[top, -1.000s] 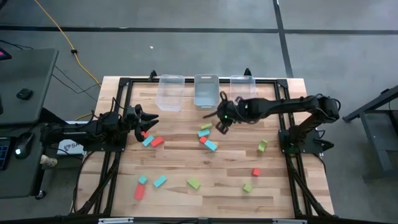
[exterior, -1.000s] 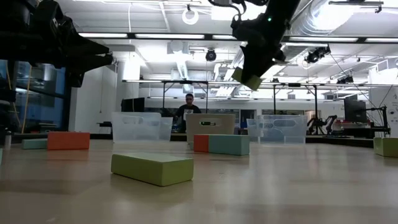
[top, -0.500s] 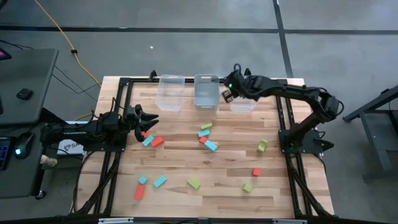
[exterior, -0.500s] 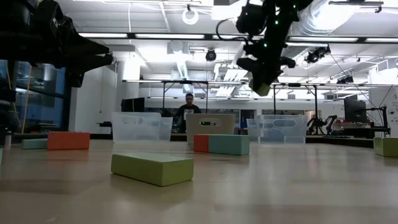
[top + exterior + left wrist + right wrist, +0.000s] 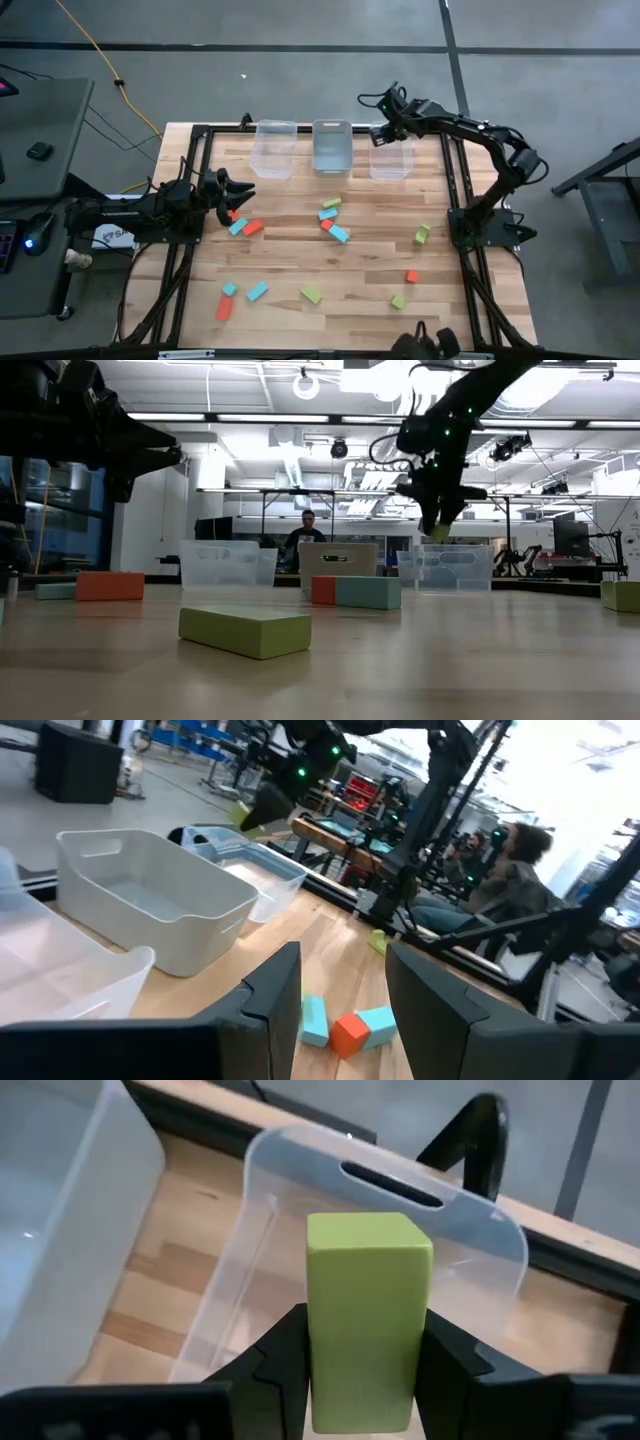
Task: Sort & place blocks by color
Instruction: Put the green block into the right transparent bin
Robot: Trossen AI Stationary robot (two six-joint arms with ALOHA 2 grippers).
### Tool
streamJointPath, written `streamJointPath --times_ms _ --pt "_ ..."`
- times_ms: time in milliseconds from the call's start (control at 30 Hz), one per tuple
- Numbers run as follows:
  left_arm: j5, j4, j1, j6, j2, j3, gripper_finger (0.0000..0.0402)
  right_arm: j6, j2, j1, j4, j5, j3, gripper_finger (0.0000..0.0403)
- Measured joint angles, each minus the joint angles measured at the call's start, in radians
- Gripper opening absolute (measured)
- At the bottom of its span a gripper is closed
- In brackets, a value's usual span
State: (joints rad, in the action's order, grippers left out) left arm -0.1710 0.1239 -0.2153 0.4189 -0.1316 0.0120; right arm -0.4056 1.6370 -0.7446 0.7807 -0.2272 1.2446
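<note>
My right gripper point(image 5: 379, 131) is shut on a yellow-green block point(image 5: 368, 1305) above the far end of the right clear bin point(image 5: 390, 160). In the low view the block point(image 5: 440, 532) shows below the fingers, over the bins. My left gripper point(image 5: 242, 190) hangs open and empty above the table's left side; the left wrist view point(image 5: 345, 985) shows its fingers apart. Below and near it a light blue block point(image 5: 237, 227) and a red-orange block point(image 5: 252, 227) lie flat on the table. Several more blocks lie scattered on the wood. My right gripper pinches the yellow-green block by its two long sides point(image 5: 320, 1360) between the two fingers. The block sticks out past the fingertips, lengthwise along them. The fingers point down from above. The block is lifted clear, over the right bin.
Two clear bins and an opaque grey one between them stand along the far edge: left point(image 5: 273, 150), middle point(image 5: 331, 147) and right. A cluster of blocks point(image 5: 331, 220) lies mid-table, a green one point(image 5: 422, 235) to the right, and several more near the front point(image 5: 257, 291). A person sits beyond the table point(image 5: 307, 530).
My right gripper has carried the yellow-green block from above the table's middle toward the far edge and the right, and has turned on the way. It now stands over the right bin, still shut on the block.
</note>
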Motion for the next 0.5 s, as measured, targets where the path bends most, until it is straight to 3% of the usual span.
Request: streamJointPath --times_ms 500 --pt "-0.050 -0.004 0.000 0.053 0.000 0.000 0.0127 0.022 0.164 0.001 0.036 0.150 0.000 0.0116"
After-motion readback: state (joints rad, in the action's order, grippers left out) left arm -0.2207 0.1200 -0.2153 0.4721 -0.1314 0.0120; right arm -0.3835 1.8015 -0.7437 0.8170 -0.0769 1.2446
